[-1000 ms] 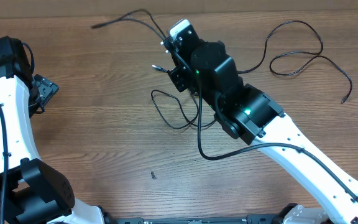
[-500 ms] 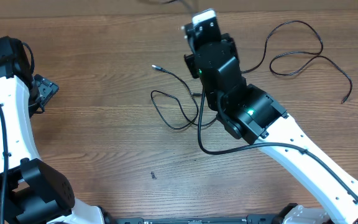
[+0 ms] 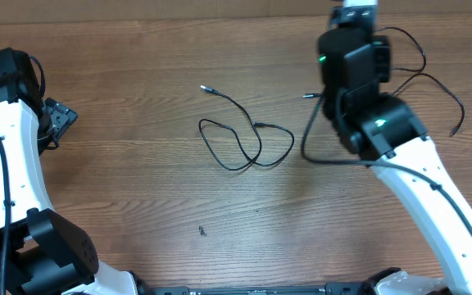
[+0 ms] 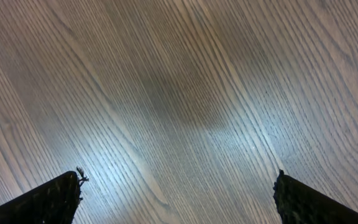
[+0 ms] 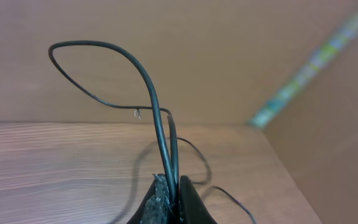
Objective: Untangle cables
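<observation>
One thin black cable (image 3: 248, 146) lies looped at the table's middle, its plug (image 3: 204, 88) pointing up-left. A second black cable (image 3: 433, 82) trails over the table's right side. My right gripper (image 3: 357, 10) is raised at the top edge. In the right wrist view it (image 5: 173, 186) is shut on two strands of a cable (image 5: 146, 74) that arch up in a loop. At the far left my left gripper (image 3: 56, 119) is open; its wide-apart fingers (image 4: 48, 200) hang over bare wood with nothing between them.
The right arm's thick black wiring (image 3: 314, 147) hangs beside its forearm. A small dark speck (image 3: 202, 231) lies on the wood near the front. The table's back edge and a brown wall (image 5: 229, 56) are close behind the right gripper.
The right arm has swung from the upper middle to the upper right, carrying its cable away from the looped cable, which stayed on the table. The left arm has not moved.
</observation>
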### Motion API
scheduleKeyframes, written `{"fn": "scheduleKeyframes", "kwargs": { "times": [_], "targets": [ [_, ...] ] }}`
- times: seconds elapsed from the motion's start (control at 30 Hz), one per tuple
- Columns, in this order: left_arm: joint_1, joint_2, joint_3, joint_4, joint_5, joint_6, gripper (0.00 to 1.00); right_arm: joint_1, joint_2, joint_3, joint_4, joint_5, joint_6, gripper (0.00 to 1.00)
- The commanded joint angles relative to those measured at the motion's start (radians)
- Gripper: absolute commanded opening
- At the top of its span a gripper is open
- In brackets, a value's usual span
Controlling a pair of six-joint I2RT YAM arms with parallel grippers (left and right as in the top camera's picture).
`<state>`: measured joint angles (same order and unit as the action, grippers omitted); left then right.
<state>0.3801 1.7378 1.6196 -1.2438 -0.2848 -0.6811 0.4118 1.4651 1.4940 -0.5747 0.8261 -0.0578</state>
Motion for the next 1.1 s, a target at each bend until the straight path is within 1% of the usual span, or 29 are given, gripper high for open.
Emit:
{"fn": "scheduleKeyframes", "kwargs": {
  "times": [0.0, 0.17, 0.27, 0.5, 0.7, 1.07],
  "targets": [
    [-0.001, 0.008, 0.018, 0.0, -0.01, -0.018, 1.0, -0.078, -0.031, 0.027, -0.004, 0.01, 0.036, 0.04],
    [-0.001, 0.008, 0.018, 0.0, -0.01, -0.018, 1.0, -0.218, -0.031, 0.027, -0.012, -0.002, 0.035, 0.04],
    [-0.001, 0.008, 0.018, 0.0, -0.01, -0.018, 1.0, -0.317, -0.031, 0.027, -0.016, -0.05, 0.035, 0.04],
    [-0.001, 0.008, 0.018, 0.0, -0.01, -0.018, 1.0, -0.584, -0.023, 0.026, -0.025, -0.279, 0.024, 0.04],
    [-0.001, 0.008, 0.018, 0.0, -0.01, -0.018, 1.0, -0.792, 0.031, 0.025, -0.043, -0.391, 0.024, 0.04],
    [-0.001, 0.008, 0.018, 0.0, -0.01, -0.018, 1.0, -0.924, 0.166, 0.008, -0.061, -0.375, 0.025, 0.04]
  ]
}}
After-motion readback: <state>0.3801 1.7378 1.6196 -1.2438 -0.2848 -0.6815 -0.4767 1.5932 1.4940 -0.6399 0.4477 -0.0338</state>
